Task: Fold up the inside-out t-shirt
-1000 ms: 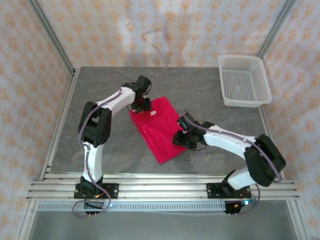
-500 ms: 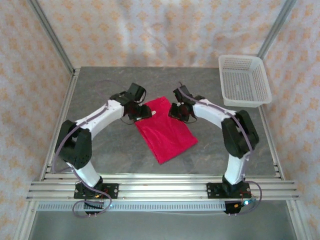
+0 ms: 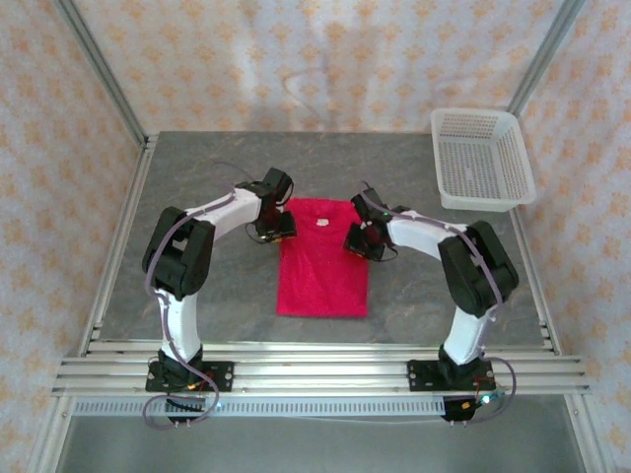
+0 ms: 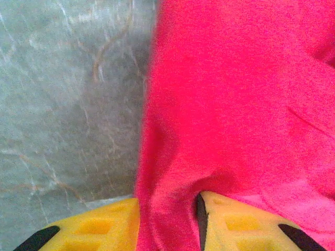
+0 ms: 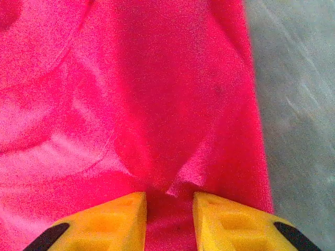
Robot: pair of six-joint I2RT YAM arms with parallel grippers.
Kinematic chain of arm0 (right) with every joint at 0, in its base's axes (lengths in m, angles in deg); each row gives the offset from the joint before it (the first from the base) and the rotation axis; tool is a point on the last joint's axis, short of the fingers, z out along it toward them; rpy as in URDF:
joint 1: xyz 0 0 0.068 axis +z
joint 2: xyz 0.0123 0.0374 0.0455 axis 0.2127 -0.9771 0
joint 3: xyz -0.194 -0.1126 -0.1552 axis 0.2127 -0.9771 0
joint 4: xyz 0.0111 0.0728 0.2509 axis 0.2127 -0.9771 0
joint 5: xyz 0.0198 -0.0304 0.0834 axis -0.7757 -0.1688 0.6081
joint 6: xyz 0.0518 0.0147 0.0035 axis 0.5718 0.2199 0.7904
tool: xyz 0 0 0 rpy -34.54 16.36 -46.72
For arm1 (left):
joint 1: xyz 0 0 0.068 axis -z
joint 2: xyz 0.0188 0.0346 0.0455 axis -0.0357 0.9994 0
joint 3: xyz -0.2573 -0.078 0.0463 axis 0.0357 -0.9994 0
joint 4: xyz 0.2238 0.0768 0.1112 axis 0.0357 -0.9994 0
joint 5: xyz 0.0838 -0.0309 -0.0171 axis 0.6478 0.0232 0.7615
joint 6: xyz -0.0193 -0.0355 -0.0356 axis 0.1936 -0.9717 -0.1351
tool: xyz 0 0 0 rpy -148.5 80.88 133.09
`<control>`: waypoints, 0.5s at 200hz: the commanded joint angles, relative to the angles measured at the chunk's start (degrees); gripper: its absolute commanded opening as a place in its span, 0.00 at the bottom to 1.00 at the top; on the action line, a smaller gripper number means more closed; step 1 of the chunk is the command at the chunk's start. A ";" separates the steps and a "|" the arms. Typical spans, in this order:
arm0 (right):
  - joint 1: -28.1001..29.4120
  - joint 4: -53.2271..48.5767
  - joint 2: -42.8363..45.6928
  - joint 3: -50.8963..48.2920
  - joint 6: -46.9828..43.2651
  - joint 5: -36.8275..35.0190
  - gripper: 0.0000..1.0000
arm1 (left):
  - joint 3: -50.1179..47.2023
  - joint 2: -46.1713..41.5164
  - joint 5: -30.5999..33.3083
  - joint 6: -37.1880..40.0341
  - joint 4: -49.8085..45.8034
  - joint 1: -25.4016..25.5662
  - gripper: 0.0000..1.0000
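— How does the red t-shirt [image 3: 321,261] handle, spread flat on the table [image 3: 197,286] between both arms?
— Light and limp, likely to sag. The left gripper [image 4: 168,212] is part open over its left edge and the right gripper [image 5: 169,201] over its right, near the collar: sound lifting corners.

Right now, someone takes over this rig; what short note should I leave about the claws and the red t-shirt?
Left claw: part open over the left edge of the t-shirt, near its far end.
Right claw: part open over the right edge, likewise.
The t-shirt lies flat on the table as a narrow rectangle, sleeves seemingly folded in.
Left to do: probably fold it across, far end to near end, then release.
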 commanded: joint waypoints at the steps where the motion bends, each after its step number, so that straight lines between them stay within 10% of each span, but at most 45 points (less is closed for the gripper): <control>1: 0.06 -3.65 4.40 1.98 -2.27 -3.55 0.37 | 4.58 -1.48 2.49 3.98 -4.93 -0.40 0.36; 46: -4.53 -4.99 1.05 7.39 -12.84 -7.20 0.54 | 5.44 -3.54 -6.68 4.95 -0.97 -2.68 0.60; 100: -6.38 -3.73 -4.54 9.77 -16.63 -5.88 0.57 | 5.84 0.13 -12.07 5.37 1.42 -6.25 0.54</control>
